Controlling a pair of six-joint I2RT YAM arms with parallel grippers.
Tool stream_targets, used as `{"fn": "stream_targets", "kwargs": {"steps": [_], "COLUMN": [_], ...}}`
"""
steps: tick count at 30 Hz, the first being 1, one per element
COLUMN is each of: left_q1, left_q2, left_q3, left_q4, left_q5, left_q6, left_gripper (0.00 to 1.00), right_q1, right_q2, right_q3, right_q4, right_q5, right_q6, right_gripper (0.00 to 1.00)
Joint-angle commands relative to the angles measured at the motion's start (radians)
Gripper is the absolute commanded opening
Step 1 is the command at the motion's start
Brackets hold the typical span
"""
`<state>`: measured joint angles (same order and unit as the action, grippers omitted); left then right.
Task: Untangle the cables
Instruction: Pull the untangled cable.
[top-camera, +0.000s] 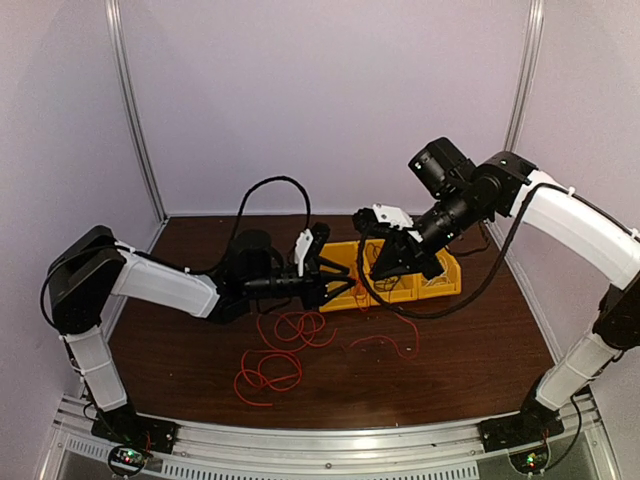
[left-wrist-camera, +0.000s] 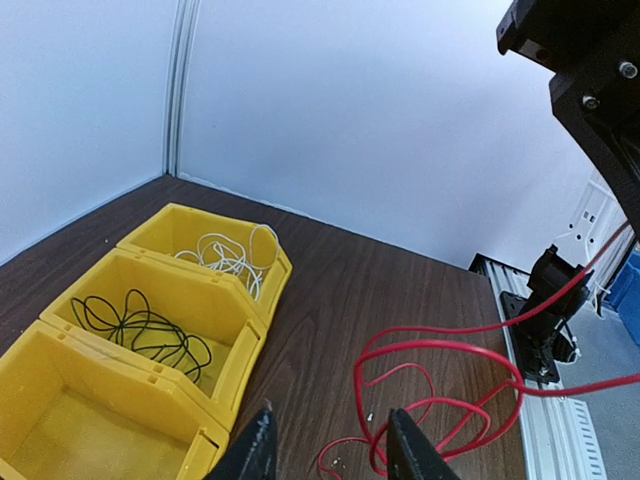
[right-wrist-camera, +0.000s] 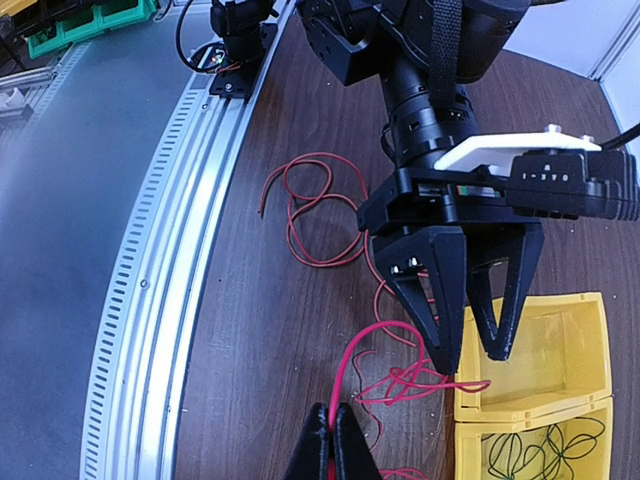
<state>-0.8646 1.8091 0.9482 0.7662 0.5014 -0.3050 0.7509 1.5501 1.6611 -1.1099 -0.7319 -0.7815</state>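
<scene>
The red cable (left-wrist-camera: 430, 343) sprawls in loose loops on the desk (left-wrist-camera: 340, 290), on the near side of the yellow bins (left-wrist-camera: 100, 355), with a snarl of strands just at the corner of the empty end bin. The black cable (left-wrist-camera: 140, 325) lies coiled in the middle bin and the white cable (left-wrist-camera: 232, 256) in the other end bin, so I judge red is the only one left to sort.

My right hand (right-wrist-camera: 335, 440) is closed tight, and a red strand runs into its fingertips, so I take it as pinched there. My left hand (right-wrist-camera: 468, 358) hangs over the snarl, part open and gripping nothing.

I expect the wire to be light, limp and a bit springy. I'd pinch one single strand clear of the snarl and draw slowly, since loops can snag.
</scene>
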Motion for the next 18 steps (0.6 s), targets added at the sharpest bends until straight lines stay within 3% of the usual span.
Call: {"fn": "stream_targets", "kwargs": {"steps": [1,7,10,13,18], "left_q1": [0.000,0.001,0.012,0.041,0.061], "left_q2": [0.028,0.037,0.042,0.038,0.025], "left_q3": [0.047,0.039,0.033,0.037,0.020], "left_q4": [0.053,0.089,0.147,0.131,0.127], "left_q5": [0.013,0.053,0.215,0.292,0.296], "left_q6": [0.004,-0.014,-0.031,-0.052,-0.047], "left_gripper": [0.38,0.42,0.47,0.48,0.39], "right_q1": [0.014,0.016,0.015,0.016,0.015], "right_q2": [0.004,0.004,0.004,0.004,0.005], "right_q3": [-0.002,-0.007,-0.009,-0.011,-0.014], "right_q4": [0.003,0.002,0.000,-0.002,-0.002], "right_q5": [0.015,0.017,0.020,0.023,0.022], "right_q6": [0.005,0.005,0.002,-0.002,-0.003], "right_gripper": [0.00,0.00,0.00,0.00,0.00]}}
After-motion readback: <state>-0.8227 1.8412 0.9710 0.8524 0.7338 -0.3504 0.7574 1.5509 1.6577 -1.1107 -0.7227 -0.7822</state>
